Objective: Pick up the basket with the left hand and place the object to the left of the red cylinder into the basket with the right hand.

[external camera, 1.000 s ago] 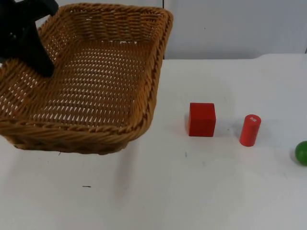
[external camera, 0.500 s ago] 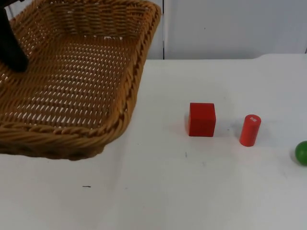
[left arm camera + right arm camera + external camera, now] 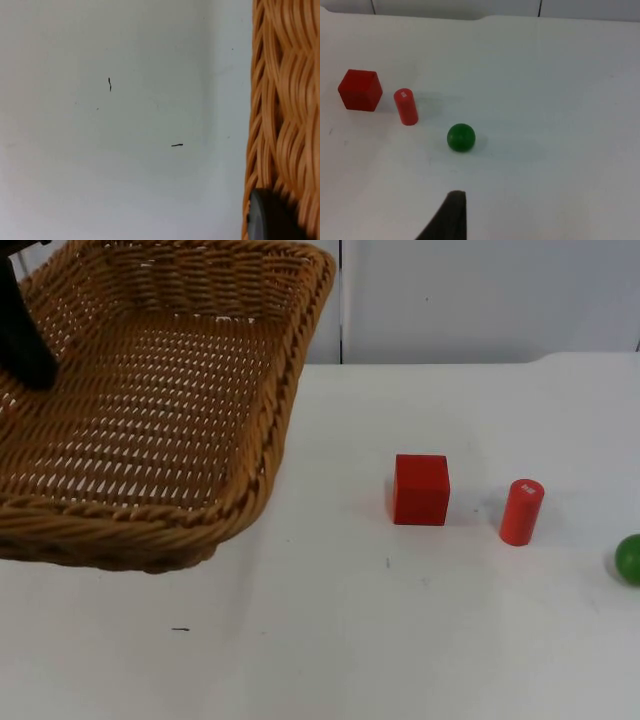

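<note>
White table [image 3: 420, 640] | basket [image 3: 150, 420] unmoved, left gripper [image 3: 25, 355] clamped | right gripper unclear

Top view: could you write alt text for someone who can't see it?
A large wicker basket is held up off a white table by the left gripper at its rim. On the table stand a red cube, a red cylinder and a green ball.
</note>
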`<move>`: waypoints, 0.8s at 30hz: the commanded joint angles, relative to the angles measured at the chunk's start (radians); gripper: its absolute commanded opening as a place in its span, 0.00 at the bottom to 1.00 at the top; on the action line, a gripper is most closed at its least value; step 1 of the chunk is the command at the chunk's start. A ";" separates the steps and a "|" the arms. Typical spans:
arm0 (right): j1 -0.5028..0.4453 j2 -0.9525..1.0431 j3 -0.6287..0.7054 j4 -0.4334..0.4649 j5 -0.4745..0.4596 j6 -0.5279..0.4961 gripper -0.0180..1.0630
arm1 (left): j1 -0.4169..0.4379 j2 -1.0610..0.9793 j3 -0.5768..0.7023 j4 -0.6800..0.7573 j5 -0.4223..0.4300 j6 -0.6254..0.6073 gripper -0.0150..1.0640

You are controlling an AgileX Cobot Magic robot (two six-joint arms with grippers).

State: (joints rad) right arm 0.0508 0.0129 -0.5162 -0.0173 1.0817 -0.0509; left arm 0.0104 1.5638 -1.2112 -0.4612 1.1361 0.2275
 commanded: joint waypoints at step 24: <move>-0.006 0.753 -0.218 0.135 -0.386 -0.163 0.99 | 0.002 -0.016 0.001 -0.060 -0.030 -0.012 0.01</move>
State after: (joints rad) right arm 0.0508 0.7468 -0.7244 0.1030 0.7128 -0.1925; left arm 0.0104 1.5638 -1.2112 -0.4865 1.1065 0.2241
